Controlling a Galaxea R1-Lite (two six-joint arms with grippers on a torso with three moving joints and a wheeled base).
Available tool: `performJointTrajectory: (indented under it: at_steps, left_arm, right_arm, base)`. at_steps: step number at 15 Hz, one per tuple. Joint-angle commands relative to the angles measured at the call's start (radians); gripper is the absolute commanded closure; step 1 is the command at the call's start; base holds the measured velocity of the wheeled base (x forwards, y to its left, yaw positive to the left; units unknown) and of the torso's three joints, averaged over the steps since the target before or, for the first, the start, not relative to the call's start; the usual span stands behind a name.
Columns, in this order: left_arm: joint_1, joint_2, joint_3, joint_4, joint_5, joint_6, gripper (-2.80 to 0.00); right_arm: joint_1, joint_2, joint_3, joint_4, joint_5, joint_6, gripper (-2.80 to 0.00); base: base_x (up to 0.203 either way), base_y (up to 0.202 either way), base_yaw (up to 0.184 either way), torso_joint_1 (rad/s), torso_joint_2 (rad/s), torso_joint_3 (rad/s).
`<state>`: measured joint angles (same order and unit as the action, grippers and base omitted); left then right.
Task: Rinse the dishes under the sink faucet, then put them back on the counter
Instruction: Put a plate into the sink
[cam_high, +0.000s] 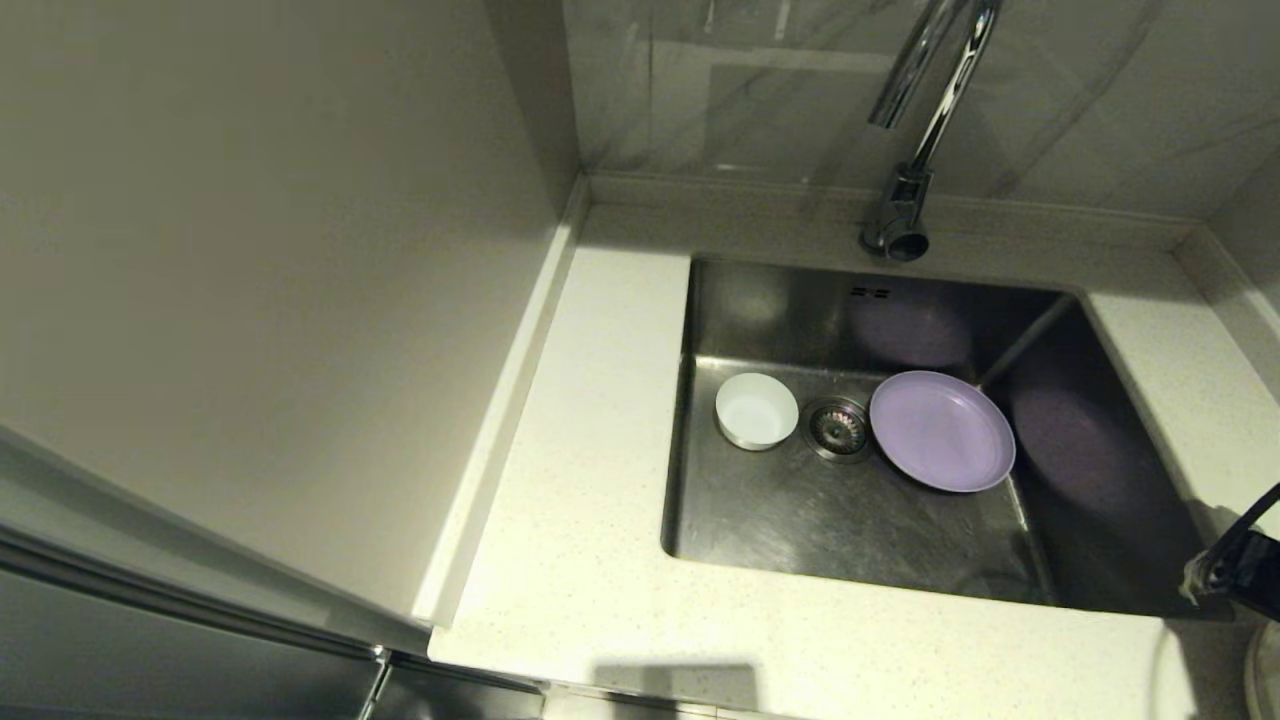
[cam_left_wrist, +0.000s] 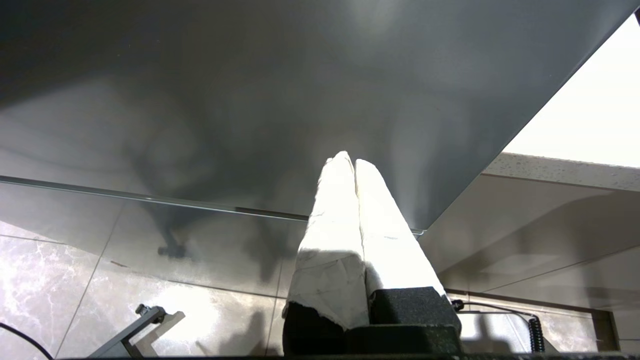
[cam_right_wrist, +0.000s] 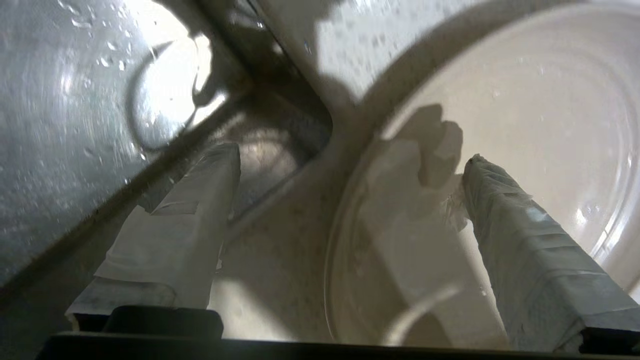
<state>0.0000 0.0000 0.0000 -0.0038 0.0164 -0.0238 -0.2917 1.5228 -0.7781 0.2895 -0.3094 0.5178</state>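
While the right hand (cam_right_wrist: 350, 155) gapes wide (holding nothing), one finger seemingly overhangs the cream plate (cam_right_wrist: 540, 100)

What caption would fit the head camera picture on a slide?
White bowl and lilac plate lie in the steel sink beside the drain, below the chrome faucet.

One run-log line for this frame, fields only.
right gripper: open, over cream plate rim on counter | left gripper: shut, parked | sink: white bowl, purple plate

Bowl (cam_high: 756, 410) left, plate (cam_high: 942, 431) right of drain (cam_high: 838, 427) in sink (cam_high: 760, 520).
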Motion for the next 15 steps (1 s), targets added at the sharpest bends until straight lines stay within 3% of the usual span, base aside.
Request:
performJointTrajectory:
  at_steps: [1,2,6,11,15]
  left_arm:
    - [0.000,-0.002,0.000,-0.001,0.001,-0.001,0.00]
    - [0.000,-0.002,0.000,-0.001,0.001,-0.001,0.00]
    - [0.000,-0.002,0.000,-0.001,0.001,-0.001,0.00]
    - [0.000,-0.002,0.000,-0.001,0.001,-0.001,0.00]
    - [0.000,-0.002,0.000,-0.001,0.001,-0.001,0.00]
  right_arm:
    - [-0.004,0.022,-0.001,-0.008,-0.003,-0.008,-2.75]
    - [-0.006,0.023,-0.001,-0.010,-0.004,-0.016,0.00]
    - [-0.006,0.025,-0.008,-0.059,-0.009,-0.029,0.00]
    - [-0.001,0.009,-0.009,-0.113,-0.053,-0.146,0.00]
    - [0.038,-0.010,-0.008,-0.114,-0.053,-0.154,0.00]
  base:
    - [0.000,0.000,0.000,0.000,0.00,0.000]
    - [0.000,0.000,0.000,0.000,0.00,0.000]
    - [0.000,0.000,0.000,0.000,0.00,0.000]
    - [0.000,0.000,0.000,0.000,0.00,0.000]
    - [0.000,0.000,0.000,0.000,0.00,0.000]
